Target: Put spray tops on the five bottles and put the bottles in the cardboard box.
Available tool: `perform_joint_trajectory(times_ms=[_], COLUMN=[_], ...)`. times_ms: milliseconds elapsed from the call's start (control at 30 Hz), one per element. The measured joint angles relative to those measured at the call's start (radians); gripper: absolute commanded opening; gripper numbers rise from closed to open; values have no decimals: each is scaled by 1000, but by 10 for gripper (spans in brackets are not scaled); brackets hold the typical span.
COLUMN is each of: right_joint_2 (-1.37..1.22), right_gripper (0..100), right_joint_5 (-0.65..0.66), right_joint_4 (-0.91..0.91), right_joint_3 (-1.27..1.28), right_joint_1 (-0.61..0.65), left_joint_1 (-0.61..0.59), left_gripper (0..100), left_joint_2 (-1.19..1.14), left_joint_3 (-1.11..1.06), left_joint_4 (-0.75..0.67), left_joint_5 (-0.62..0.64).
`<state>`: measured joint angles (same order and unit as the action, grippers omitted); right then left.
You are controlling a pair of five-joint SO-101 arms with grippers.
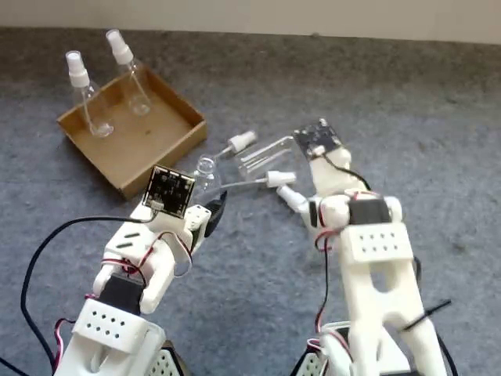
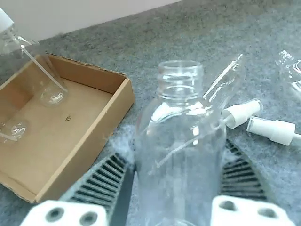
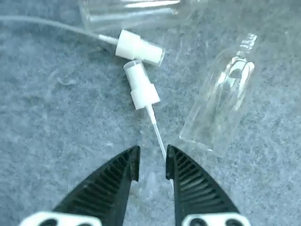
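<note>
Now, bottle inside left gripper, spray top before right gripper

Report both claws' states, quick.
Left claw: shut on a topless bottle.
Right claw: open a crack, above the tube of a spray top.

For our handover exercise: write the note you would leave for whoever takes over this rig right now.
Left hand: shut on an upright uncapped bottle.
Right hand: open, above the tube of a loose spray top.
Done: two capped bottles in the cardboard box.
Left: cap the held bottle and two lying bottles, then box all three.
</note>
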<state>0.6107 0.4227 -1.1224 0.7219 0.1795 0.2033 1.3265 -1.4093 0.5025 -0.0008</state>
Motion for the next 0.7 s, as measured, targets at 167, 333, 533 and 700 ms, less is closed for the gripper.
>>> perform_joint_trajectory(times_ms=[167,333,533,700], right_joint_2=[-247,-430,-572,-667], right_gripper=[102,192,199,199], right_joint_5=[98,160,239,252], right_joint_4=[-89,-158,-173,-173], right_joint_3=[-180,-342,-460,-517], right_joint_1=[15,20,58,106], left_joint_1=[-2,-2,0,2], left_gripper=[126,126,126,126], left_joint_2=[71,163,334,474], left_joint_3=[-40,-94,-190,-252], left_joint_4=[-3,-3,-3,-3], left_joint_5=[0,0,0,0])
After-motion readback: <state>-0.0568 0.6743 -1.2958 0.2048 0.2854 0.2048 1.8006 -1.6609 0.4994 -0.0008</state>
